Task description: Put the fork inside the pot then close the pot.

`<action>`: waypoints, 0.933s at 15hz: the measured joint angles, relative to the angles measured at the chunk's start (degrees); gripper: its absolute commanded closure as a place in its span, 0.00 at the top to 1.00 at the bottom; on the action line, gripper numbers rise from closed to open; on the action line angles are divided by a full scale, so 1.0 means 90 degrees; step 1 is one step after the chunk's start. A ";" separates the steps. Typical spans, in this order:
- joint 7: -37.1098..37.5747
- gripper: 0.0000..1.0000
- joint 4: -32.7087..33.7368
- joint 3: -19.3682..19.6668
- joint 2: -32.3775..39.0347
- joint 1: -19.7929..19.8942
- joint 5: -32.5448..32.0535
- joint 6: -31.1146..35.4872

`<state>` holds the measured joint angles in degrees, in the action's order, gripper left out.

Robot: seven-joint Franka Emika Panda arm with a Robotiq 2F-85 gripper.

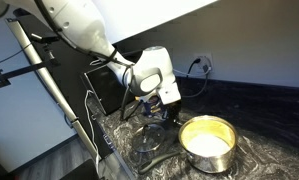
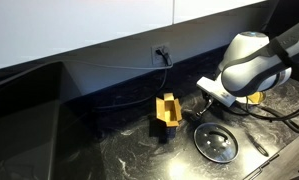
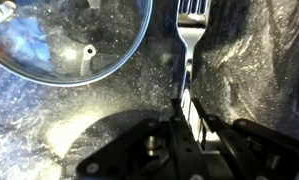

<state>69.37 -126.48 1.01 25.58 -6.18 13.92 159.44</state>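
Note:
The wrist view shows my gripper (image 3: 187,112) shut on the handle of a steel fork (image 3: 190,35), whose tines point away from me above the dark speckled counter. The flat glass lid (image 3: 64,40) lies on the counter to the fork's left; it also shows in both exterior views (image 1: 146,142) (image 2: 216,141). The shiny steel pot (image 1: 208,142) with a pale yellowish inside stands open on the counter, beside the gripper (image 1: 155,108). In an exterior view the pot is hidden behind the arm (image 2: 251,62).
An open dark blue cardboard box with tan flaps stands on the counter near the lid. Cables run from a wall socket (image 2: 161,52) along the back wall. A black box (image 1: 107,88) and a stand pole (image 1: 54,85) are beside the counter's edge.

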 measured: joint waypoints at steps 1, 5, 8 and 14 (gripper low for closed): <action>-0.0013 0.03 -0.0142 0.0018 -0.0235 -0.0077 -0.0045 0.0004; 0.0232 0.03 -0.0863 0.0350 -0.1212 -0.0498 -0.0826 0.0001; 0.1130 0.03 -0.1462 0.0747 -0.1861 -0.0753 -0.2183 0.0001; 0.3188 0.03 -0.2289 0.1084 -0.3054 -0.0432 -0.5131 -0.0100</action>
<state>98.06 -147.08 10.76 -1.91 -10.06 -32.26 158.54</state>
